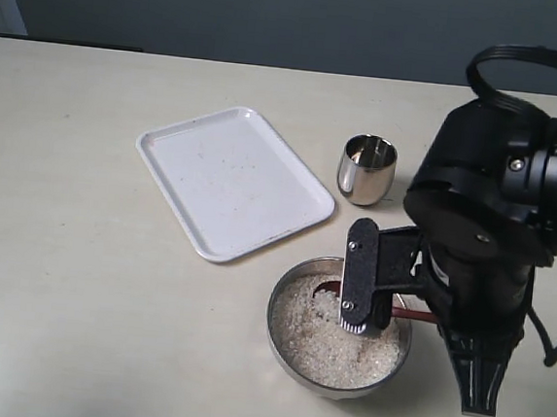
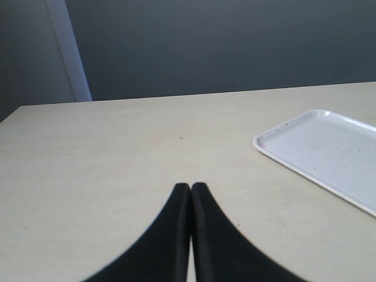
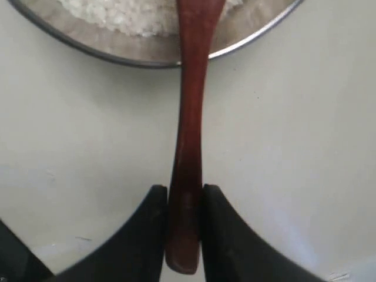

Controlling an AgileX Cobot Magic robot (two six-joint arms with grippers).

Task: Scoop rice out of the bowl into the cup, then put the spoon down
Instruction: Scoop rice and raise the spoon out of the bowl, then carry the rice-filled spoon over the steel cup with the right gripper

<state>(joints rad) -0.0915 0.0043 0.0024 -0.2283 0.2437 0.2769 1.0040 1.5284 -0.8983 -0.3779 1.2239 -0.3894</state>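
- Right gripper (image 3: 185,191) clenched on the handle of the slim reddish-brown wooden spoon (image 3: 191,88).
- Spoon's scoop end reached into the wide shiny steel bowl (image 1: 272,317), over the white rice grains (image 1: 311,343).
- Small shiny steel cup (image 1: 366,169) stood upright near the bowl, not touching it.
- Left gripper (image 2: 191,187) closed, empty.

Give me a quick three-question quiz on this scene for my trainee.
1. True or false: the right gripper is shut on the handle of the spoon.
2. The spoon's scoop end reaches into: A the bowl, B the cup, C the tray.
3. Fill in: the left gripper is ____ (open or shut).
Key: 1 true; 2 A; 3 shut.
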